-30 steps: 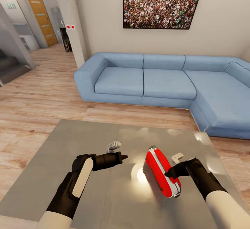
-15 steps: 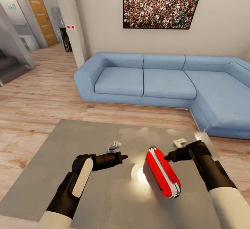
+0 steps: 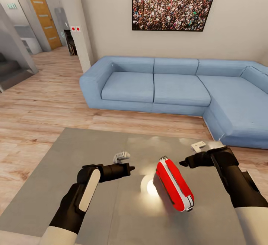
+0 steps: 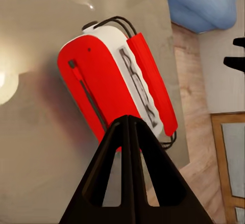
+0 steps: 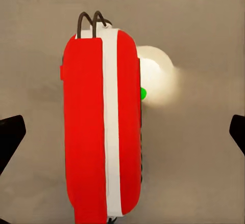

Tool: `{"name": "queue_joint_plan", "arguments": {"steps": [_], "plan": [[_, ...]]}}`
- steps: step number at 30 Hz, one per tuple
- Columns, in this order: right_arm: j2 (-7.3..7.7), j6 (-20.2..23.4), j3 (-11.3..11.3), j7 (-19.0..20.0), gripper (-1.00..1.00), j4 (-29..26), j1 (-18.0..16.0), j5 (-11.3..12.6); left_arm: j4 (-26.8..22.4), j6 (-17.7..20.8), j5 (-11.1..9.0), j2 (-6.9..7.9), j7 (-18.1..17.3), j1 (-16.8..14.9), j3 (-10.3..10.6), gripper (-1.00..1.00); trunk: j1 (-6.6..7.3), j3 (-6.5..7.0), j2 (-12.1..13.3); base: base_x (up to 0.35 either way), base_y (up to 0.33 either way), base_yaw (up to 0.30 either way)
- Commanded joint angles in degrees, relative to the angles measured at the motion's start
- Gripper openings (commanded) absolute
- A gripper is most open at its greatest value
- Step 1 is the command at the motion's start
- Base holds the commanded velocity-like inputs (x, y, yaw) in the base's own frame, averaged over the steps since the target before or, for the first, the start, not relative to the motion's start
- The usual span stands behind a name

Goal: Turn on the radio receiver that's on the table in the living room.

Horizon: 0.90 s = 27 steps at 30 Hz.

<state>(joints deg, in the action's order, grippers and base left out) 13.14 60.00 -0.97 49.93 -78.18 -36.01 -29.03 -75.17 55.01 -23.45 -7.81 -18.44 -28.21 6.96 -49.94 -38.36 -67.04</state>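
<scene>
The red radio receiver with white edge trim stands on its narrow edge on the glossy grey table, right of centre. In the right wrist view the radio receiver shows a green light on one side. My right gripper hovers just beyond the radio's far right, apart from it and open, with its fingertips spread wide. My left gripper hangs left of the radio, shut on nothing. In the left wrist view its fingers meet in a point aimed at the radio receiver.
A blue sectional sofa runs behind and to the right of the table. A framed crowd picture hangs above it. Light wood floor stretches left toward a hallway with a wooden door. A lamp's glare reflects beside the radio.
My right gripper has drawn back from the radio's near end, where it was touching, moving away to the far right. The radio and the left arm stay put.
</scene>
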Motion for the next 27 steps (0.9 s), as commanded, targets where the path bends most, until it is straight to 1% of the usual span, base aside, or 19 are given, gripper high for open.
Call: {"name": "queue_joint_plan", "arguments": {"steps": [1,3,10,12,16,27], "plan": [[0.01,0.0,0.0,0.0,1.0,0.0,0.0,0.0,0.0,0.1,0.1,0.0,0.0,0.0,0.0,-1.0,0.0,0.0,0.0,0.0,0.0,0.0],[0.03,0.0,0.0,0.1,1.0,0.0,0.1,0.0,0.1,0.3,0.5,-0.01,0.0,0.0,-0.2,-1.0,0.0,0.0,0.0,0.0,0.0,0.0],[0.09,0.0,0.0,0.1,1.0,0.0,0.2,-0.1,0.4,0.4,0.6,-0.07,0.0,0.0,-0.3,-1.0,0.0,0.0,0.0,-0.005,0.0,0.0],[0.27,0.0,0.0,0.1,1.0,0.0,0.2,-0.1,0.3,0.4,0.6,-0.09,0.0,0.0,-0.4,-1.0,0.0,0.0,0.0,-0.151,0.0,0.0],[0.42,0.0,0.0,0.1,1.0,0.1,0.2,-0.2,0.2,0.4,0.6,-0.04,0.0,0.0,-0.4,-1.0,0.0,0.0,0.0,-0.269,0.0,0.0],[0.71,0.0,0.0,0.1,1.0,0.0,0.2,-0.2,0.1,0.4,0.5,-0.02,-0.1,0.0,-0.5,-1.0,0.0,0.0,0.0,-0.336,0.0,0.0]]}}
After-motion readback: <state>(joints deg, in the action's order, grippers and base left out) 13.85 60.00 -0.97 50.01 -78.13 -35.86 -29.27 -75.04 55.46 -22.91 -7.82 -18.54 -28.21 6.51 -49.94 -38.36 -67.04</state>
